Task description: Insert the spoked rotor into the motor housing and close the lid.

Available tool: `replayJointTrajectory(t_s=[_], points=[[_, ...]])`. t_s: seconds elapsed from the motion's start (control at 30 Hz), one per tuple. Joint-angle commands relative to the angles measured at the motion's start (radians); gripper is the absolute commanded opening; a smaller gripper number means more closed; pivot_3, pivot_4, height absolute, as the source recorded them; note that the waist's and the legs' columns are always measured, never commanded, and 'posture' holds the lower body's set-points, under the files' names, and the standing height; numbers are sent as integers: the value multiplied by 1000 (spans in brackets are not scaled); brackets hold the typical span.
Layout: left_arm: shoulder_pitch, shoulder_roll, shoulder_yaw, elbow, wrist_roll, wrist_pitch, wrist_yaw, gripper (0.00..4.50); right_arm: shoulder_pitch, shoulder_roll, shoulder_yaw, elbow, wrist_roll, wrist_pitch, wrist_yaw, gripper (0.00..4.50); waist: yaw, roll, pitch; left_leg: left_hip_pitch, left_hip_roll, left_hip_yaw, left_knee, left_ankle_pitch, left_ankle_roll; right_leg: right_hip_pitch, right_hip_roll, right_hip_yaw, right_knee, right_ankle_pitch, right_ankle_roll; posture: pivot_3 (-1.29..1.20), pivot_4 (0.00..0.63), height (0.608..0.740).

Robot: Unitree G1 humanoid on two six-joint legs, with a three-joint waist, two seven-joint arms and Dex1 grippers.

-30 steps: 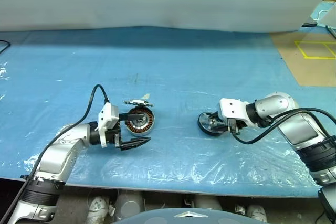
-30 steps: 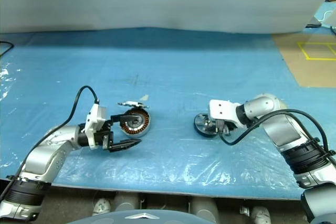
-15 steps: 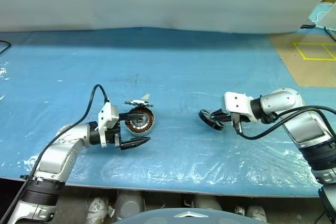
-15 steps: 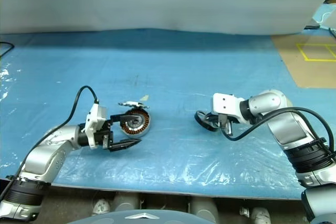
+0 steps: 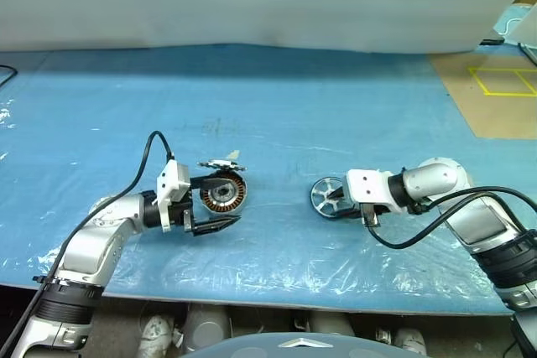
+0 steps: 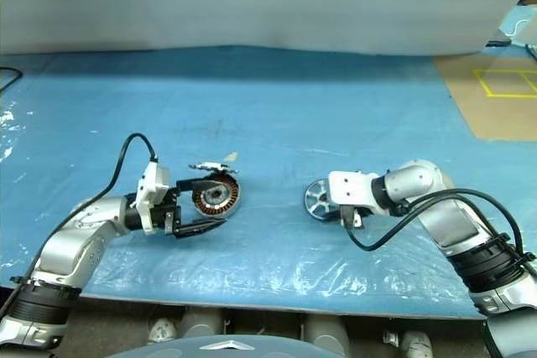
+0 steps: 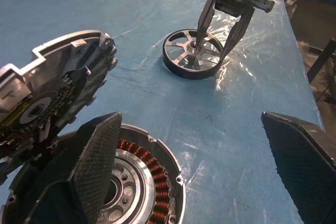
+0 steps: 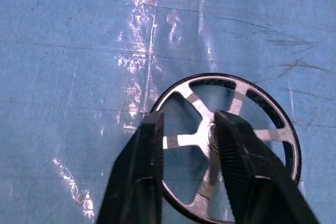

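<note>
Two grippers: left gripper [image 5: 220, 204] jaws spread by motor housing [image 5: 223, 194], right gripper [image 7: 218, 51] jaws parted over spoked rotor [image 5: 329, 198].

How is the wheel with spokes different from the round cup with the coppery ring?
The spoked rotor has open gaps between silver spokes and a black rim; the motor housing is packed with copper-brown windings around a hub. The rotor lies alone; the housing carries a raised lid. Both are round and rest on the blue sheet.
</note>
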Motion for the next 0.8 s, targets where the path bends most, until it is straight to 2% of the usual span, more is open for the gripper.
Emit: replayJointTrajectory(t_s=[0.03, 0.27, 0.53, 0.8], points=[[2, 13, 16, -25, -7, -1, 0, 4500, -10, -5, -14, 5, 10, 15, 1, 1807, 0, 0, 0, 0, 0, 0, 0, 0, 0, 0, 0, 0, 0, 0, 0, 0, 150, 740], [1, 12, 16, 1, -1, -18, -10, 4500, -30, 6, -35, -3, 48, 49, -6, 1807, 0, 0, 0, -1, 0, 0, 0, 0, 0, -1, 0, 0, 0, 0, 0, 0, 150, 740], [0, 13, 14, 37, 9, -45, -29, 4500, -101, 34, -106, -39, 211, 268, 11, 1807, 0, 1, 0, -3, 0, 0, 0, 0, 0, -3, 0, 0, 0, 0, 0, 0, 150, 740], [-5, 5, 3, 25, 7, -36, -27, 4500, -124, 10, -46, 16, 157, 296, 4, 1807, 1, 1, 1, -4, 0, 0, 0, 0, 0, -4, 0, -1, 0, 0, 0, 0, 150, 740]])
